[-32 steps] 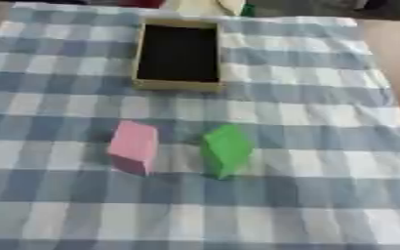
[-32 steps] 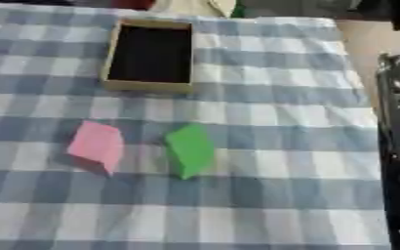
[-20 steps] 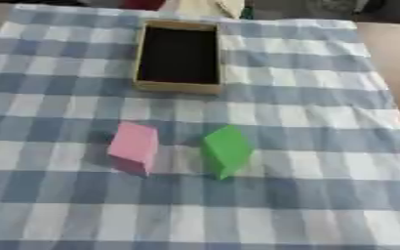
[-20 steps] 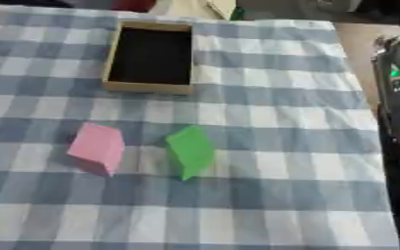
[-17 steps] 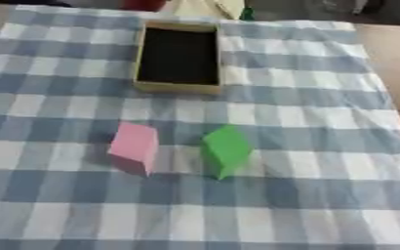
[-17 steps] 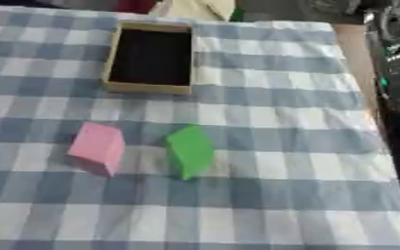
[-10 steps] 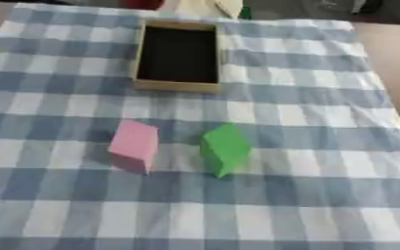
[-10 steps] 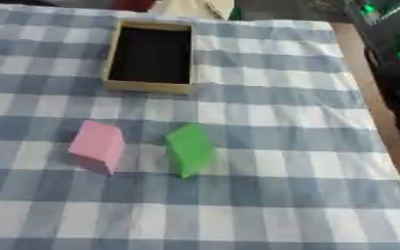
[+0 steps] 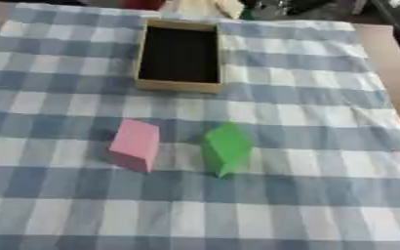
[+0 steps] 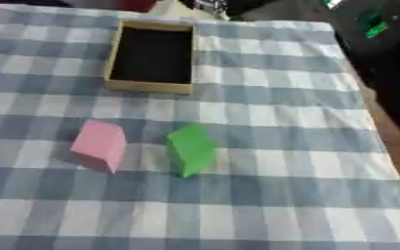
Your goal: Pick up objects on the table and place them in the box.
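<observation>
Robot hand: only the right shows, in part, so finger state cannot be told. A dark mass with green lights sits at the right eye view's right edge; part of the right hand.

Box: open, tan walls, dark inside, at the far middle of the bench on the blue-white checked cloth. Nothing visible in it.

Pink block and green block: near side, standing beside each other with a gap between, well apart from the box.

Progress, as judged: nothing placed yet. Both blocks left to pick and drop in.
</observation>
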`<state>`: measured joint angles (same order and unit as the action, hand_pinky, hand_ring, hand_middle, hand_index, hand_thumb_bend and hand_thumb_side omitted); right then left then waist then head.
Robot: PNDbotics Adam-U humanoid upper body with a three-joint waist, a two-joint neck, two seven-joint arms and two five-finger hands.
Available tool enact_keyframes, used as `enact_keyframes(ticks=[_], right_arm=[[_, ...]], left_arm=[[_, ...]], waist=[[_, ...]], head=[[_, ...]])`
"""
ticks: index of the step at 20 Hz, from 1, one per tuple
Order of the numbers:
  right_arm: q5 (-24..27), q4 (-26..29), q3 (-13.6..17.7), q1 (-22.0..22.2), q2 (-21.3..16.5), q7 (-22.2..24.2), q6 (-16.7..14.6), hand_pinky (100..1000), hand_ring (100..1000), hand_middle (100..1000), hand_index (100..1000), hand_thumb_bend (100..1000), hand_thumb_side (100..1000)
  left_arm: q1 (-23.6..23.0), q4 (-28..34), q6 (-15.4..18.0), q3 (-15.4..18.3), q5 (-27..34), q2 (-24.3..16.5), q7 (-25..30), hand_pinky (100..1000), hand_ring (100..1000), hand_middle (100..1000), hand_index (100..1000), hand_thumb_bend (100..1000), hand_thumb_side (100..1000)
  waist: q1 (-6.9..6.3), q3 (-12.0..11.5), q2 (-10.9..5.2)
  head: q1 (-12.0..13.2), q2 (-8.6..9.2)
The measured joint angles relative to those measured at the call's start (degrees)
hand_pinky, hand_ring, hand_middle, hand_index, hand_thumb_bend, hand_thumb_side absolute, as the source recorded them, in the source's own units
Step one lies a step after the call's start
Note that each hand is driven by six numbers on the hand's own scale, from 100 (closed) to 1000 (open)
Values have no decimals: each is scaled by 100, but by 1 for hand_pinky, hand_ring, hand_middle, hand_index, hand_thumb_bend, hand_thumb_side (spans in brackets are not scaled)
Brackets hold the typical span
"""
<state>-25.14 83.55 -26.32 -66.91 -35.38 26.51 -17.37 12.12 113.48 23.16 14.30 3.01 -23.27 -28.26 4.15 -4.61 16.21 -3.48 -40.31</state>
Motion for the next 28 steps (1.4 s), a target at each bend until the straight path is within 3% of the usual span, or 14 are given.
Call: enact_keyframes(ticks=[8,13,19,28], right_arm=[[282,-495,-529,-298,340,806,-87,831,848,733,854,317,646],[411,-619,-711,-319,389,1135,-177,833,852,737,859,323,622],[529,-615,-762,-216,299,1173,-382,835,855,743,866,349,619],[661,-535,-906,260,-60,806,-857,832,850,728,859,386,591]], left_arm=[[-1,0,-5,-5,13,-1,35,615,553,613,758,100,875],[-1,0,1,-30,25,-2,43,615,553,614,758,100,874],[-2,0,0,-32,27,-6,45,615,554,614,758,100,873],[-26,0,-20,-34,27,-60,65,616,555,614,758,100,872]], waist=[[1,-13,-3],[1,-12,-15],[10,11,-46],[60,61,-155]], head=[[8,-2],[27,-2],[63,-26],[100,-101]])
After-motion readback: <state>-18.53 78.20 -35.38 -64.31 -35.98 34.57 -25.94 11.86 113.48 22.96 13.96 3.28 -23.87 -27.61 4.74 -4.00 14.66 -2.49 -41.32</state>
